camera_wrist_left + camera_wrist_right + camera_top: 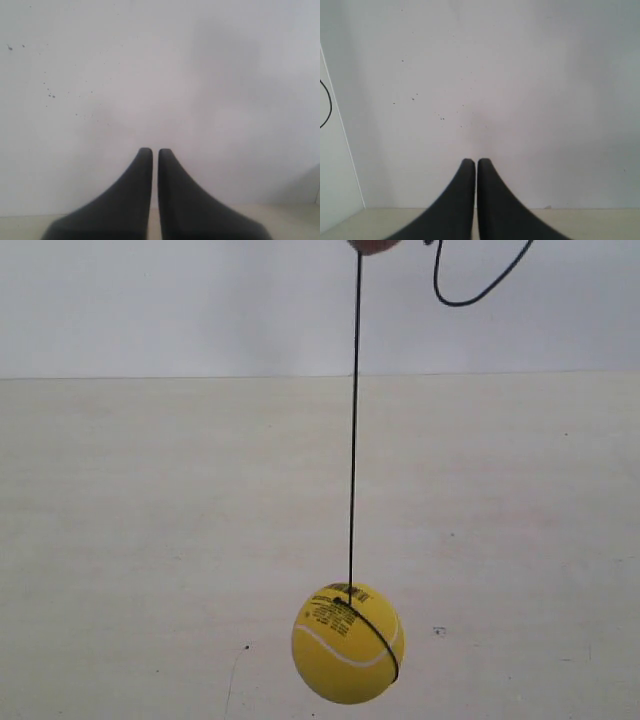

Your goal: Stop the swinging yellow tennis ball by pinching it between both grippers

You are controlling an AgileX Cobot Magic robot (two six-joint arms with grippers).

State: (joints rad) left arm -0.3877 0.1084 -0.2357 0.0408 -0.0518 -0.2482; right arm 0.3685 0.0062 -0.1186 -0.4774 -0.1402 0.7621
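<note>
Yellow tennis ball (pixel 347 657) is hanging low in the exterior view on a thin black string (pixel 354 440) that is running almost straight up and out of the top of the picture. It seems to be hanging just above the pale counter (pixel 120 540), though I cannot tell for certain that it is clearing it. Neither arm is showing in that view. The left pincer (pixel 155 152) is resting with its two black fingers drawn together, only a hairline slit between the tips and nothing in it, and it is facing a bare white wall (pixel 210 75). The right pincer (pixel 472 162) is sitting the same way, tips together and empty. The ball is appearing in neither wrist view, so I am judging both pincers to be well apart from it. The ball is looking light and springy, with a smooth printed skin rather than thick felt, so it is likely giving a little under pressure. Being round and free on its string, it is apt to squirt sideways if pressed off-centre. I am judging the best contact to be at its widest girth, on two directly opposite sides level with its middle. That is keeping clear of the string that is wrapping down one side.
</note>
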